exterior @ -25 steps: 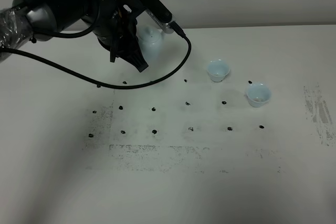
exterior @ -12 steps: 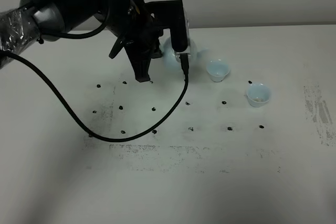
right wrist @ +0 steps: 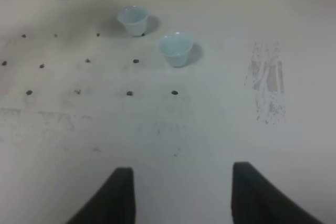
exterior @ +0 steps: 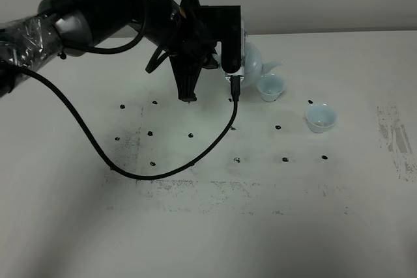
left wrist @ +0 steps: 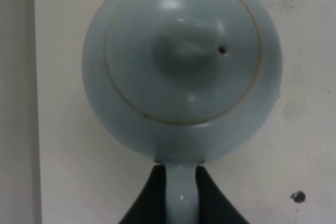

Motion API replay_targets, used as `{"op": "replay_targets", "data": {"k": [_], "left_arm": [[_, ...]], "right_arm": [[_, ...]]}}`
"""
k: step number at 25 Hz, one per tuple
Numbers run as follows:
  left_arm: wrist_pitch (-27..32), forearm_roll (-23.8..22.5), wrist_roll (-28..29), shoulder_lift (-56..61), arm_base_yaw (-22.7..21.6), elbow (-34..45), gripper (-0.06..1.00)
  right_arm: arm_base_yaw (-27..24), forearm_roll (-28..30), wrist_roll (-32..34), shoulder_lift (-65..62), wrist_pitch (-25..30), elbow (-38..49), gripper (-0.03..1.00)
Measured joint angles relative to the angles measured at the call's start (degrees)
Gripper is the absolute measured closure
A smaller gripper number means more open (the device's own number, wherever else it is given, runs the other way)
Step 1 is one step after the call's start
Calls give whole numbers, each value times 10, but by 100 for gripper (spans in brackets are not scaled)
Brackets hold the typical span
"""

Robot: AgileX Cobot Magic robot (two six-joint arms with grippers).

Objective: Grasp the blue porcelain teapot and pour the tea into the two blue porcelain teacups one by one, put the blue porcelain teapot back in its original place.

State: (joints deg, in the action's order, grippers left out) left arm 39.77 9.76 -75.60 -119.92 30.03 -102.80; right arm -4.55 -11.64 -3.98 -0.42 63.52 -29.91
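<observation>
The blue porcelain teapot [exterior: 253,61] hung in the left claw [left wrist: 181,198], whose two dark fingers [left wrist: 148,200] were pinched tight on either side of the loop handle. From the high camera most of the pot was lost behind the black wrist housing; only one flank of the body and the short spout poked out. I couldn't tell from there whether its base touched the surface [exterior: 260,226].

The left wrist camera looked straight down on the knobbed lid with its small vent hole, but the handle ran off the frame edge and the spout didn't show at all.

The nearer teacup [exterior: 270,86] stood just beside the teapot, on the spout side, with the spout tip close over its rim. The second teacup [exterior: 321,117] stood beyond that one, farther from the teapot. What either cup held was too pale to make out.

A black cable [exterior: 163,172] looped away from the teapot across rows of black dots.

The right claw [right wrist: 184,198] hovered well apart from the teapot, fingers partly open and holding nothing; in its view the pot was cropped at the frame corner.
</observation>
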Motion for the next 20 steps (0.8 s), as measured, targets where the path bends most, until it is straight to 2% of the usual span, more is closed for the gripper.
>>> {"op": "replay_targets", "data": {"k": [11,16,20], "left_arm": [[-73,2,-30,-40,30,0,87],[-108,-1,-22,-54,36,0,87],[-142,-25,-10,-57,49,0,87]], "right_arm": [[0,0,0,0,0,0,52],[0,0,0,0,0,0,52],[0,0,0,0,0,0,52]]}}
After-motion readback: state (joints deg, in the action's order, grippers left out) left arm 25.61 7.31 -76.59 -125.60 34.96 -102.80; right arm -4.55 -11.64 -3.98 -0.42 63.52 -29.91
